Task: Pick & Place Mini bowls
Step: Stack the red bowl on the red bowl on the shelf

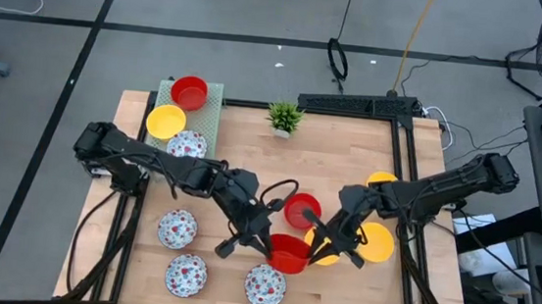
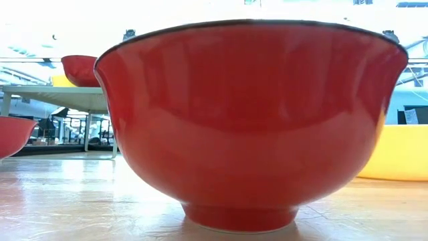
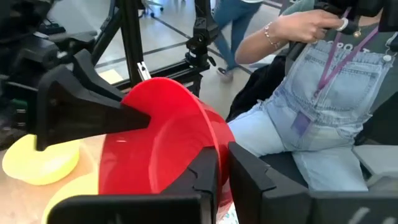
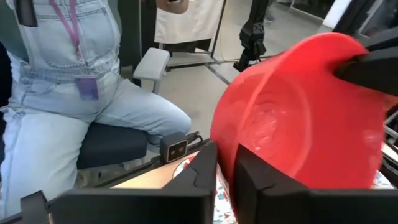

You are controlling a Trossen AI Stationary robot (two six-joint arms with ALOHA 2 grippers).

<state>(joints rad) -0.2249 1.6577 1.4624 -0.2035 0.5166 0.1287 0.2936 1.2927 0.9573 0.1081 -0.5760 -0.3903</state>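
A glossy red mini bowl (image 1: 289,253) is held in the air between both grippers near the table's near edge. In the low view the red bowl (image 2: 251,114) behind it sits upright on its foot on the wood. My left gripper (image 1: 268,238) is shut on the held bowl's left rim and my right gripper (image 1: 314,246) on its right rim. A second red bowl (image 1: 301,210) stands just behind it. Yellow bowls (image 1: 373,242) lie to the right. Floral bowls (image 1: 177,227) lie to the left and near. A red bowl (image 1: 189,92) and a yellow bowl (image 1: 165,121) sit at the green mat. My left gripper (image 3: 222,163) pinches the red bowl's rim (image 3: 208,134) on its left side, one finger (image 3: 205,171) inside the bowl and one (image 3: 252,177) outside, slanting down from the table's left. My right gripper (image 4: 224,158) pinches the opposite rim (image 4: 219,127), one finger (image 4: 261,171) inside and one (image 4: 202,165) outside, slanting down from the right.
A small potted plant (image 1: 284,117) stands at the far edge, a green mat (image 1: 211,107) at the far left corner. A floral bowl (image 1: 264,285) lies just near of the held bowl. A person in denim overalls (image 3: 323,106) sits at the table's near side.
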